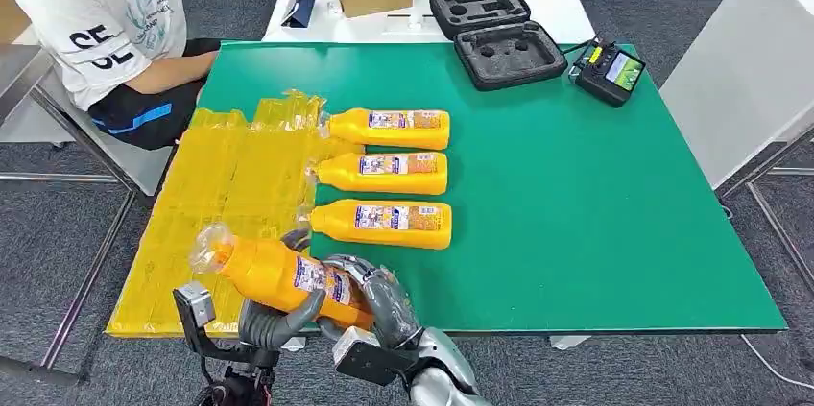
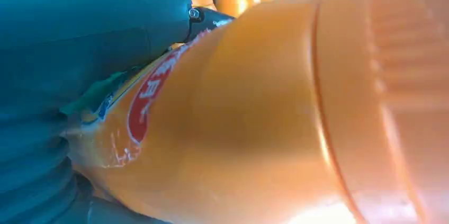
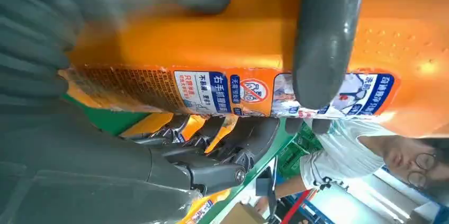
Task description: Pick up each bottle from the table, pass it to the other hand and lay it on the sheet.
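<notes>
The right hand (image 1: 379,302) and the left hand (image 1: 278,322) both wrap the same orange bottle (image 1: 288,276), so I think this is the pass from one hand to the other. They hold it up off the green worktop (image 1: 595,214), right over the near edge of the yellow sheet (image 1: 226,195), its clear cap pointing away to the left. Three more bottles (image 1: 384,171) lie in a row just past the hands, caps on the sheet.

From the left wrist, the bottle (image 2: 275,118) sits tight against the hand.

From the right wrist, dark fingers (image 3: 325,38) curl across the bottle's label (image 3: 238,91), holding it firm.
</notes>
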`<state>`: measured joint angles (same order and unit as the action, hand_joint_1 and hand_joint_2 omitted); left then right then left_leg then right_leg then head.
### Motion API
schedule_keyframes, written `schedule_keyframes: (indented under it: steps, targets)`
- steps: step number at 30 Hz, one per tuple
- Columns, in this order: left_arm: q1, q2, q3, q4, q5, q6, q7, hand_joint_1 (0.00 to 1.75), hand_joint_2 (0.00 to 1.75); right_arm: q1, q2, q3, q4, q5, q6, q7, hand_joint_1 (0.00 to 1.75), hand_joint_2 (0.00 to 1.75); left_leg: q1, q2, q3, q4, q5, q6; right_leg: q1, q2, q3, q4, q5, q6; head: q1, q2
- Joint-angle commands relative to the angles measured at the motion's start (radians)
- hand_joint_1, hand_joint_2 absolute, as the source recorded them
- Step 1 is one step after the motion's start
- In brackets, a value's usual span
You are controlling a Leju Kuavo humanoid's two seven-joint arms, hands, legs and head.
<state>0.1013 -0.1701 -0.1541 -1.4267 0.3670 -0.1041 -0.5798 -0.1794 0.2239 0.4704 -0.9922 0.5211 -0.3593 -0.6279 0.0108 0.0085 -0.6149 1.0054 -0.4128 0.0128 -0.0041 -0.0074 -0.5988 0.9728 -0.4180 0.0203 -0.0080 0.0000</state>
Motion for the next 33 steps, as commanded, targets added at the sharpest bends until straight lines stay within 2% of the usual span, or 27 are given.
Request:
schedule_keyframes:
  steps: [1, 9, 10, 11, 13, 14, 21, 26, 29, 31, 33]
  targets:
    - [-0.044, -0.002, -0.007, 0.02, -0.003, -0.013, -0.005, 1.75, 1.75, -0.018, -0.015, 0.052, 0.084, 0.016, 0.009, 0.005, 1.75, 1.75, 0.0, -0.002, 0.004, -0.001, -0.001, 0.0, 0.0, -0.001, 0.004, -0.001, -0.002, 0.0, 0.0, 0.0]
    - [-0.045, -0.001, -0.008, 0.02, -0.004, -0.013, -0.006, 1.75, 1.75, -0.019, -0.015, 0.053, 0.082, 0.022, 0.002, 0.006, 1.75, 1.75, 0.0, -0.003, 0.004, -0.001, -0.001, 0.0, 0.0, -0.002, 0.005, -0.001, -0.002, 0.0, 0.0, 0.0]
    - [-0.047, -0.002, -0.009, 0.02, -0.006, -0.013, -0.008, 1.75, 1.75, -0.018, -0.015, 0.052, 0.079, 0.026, -0.007, 0.006, 0.63, 1.75, 0.0, -0.003, 0.003, -0.001, -0.001, 0.0, 0.0, -0.002, 0.003, -0.001, -0.001, 0.0, 0.0, 0.0]
    - [-0.047, -0.004, -0.005, 0.016, -0.015, -0.002, -0.017, 1.75, 1.75, -0.015, -0.01, 0.045, 0.073, 0.03, -0.032, 0.013, 0.0, 1.75, 0.0, -0.003, 0.005, -0.001, -0.001, 0.0, 0.0, -0.002, 0.005, -0.001, -0.002, 0.0, 0.0, 0.0]
    - [-0.047, -0.006, -0.002, 0.008, -0.038, 0.024, -0.024, 1.75, 1.75, -0.012, -0.007, 0.038, 0.059, 0.02, -0.04, 0.013, 0.0, 1.75, 0.0, -0.002, 0.002, -0.001, 0.0, 0.0, 0.0, -0.001, 0.002, -0.001, -0.001, 0.0, 0.0, 0.0]
    - [-0.045, -0.008, 0.001, -0.001, -0.055, 0.046, -0.028, 1.75, 1.75, -0.005, -0.006, 0.028, 0.034, 0.002, -0.052, 0.005, 0.0, 0.0, 0.0, -0.003, 0.003, -0.001, -0.001, 0.0, 0.0, -0.002, 0.004, 0.0, -0.002, 0.0, 0.0, 0.0]
    - [-0.034, -0.016, 0.018, -0.036, -0.124, 0.123, -0.044, 1.75, 1.75, 0.073, -0.027, 0.011, -0.224, -0.157, -0.034, -0.062, 0.0, 0.0, 0.0, -0.002, 0.001, 0.0, -0.001, 0.0, 0.0, -0.001, 0.002, 0.001, -0.002, 0.0, 0.0, 0.0]
    - [-0.063, -0.011, 0.014, -0.025, -0.164, 0.173, -0.052, 1.75, 1.75, 0.099, -0.039, 0.015, -0.334, -0.216, -0.02, -0.07, 0.0, 0.0, 0.0, -0.002, 0.001, 0.0, -0.001, 0.0, 0.0, -0.002, 0.002, 0.0, -0.001, 0.0, 0.0, 0.0]
    - [-0.081, 0.011, 0.017, -0.04, -0.374, 0.378, -0.102, 1.75, 1.75, 0.129, -0.063, 0.04, -0.439, -0.276, -0.064, -0.07, 0.0, 0.0, 0.0, -0.002, 0.0, 0.0, 0.0, 0.0, 0.0, -0.002, 0.001, 0.0, -0.001, 0.0, 0.0, 0.0]
    - [-0.097, 0.037, 0.027, -0.052, -0.565, 0.537, -0.116, 1.75, 1.75, 0.146, -0.096, 0.078, -0.546, -0.345, -0.147, -0.07, 0.0, 0.0, 0.0, -0.003, 0.001, 0.0, -0.001, 0.0, 0.0, -0.002, 0.001, 0.001, -0.001, 0.0, 0.0, 0.0]
    - [-0.102, 0.043, 0.038, -0.056, -0.579, 0.546, -0.112, 1.75, 1.75, 0.151, -0.101, 0.081, -0.565, -0.357, -0.161, -0.07, 0.0, 0.0, 0.0, -0.003, 0.001, 0.0, -0.001, 0.0, 0.0, -0.002, 0.002, 0.001, -0.002, 0.0, 0.0, 0.0]
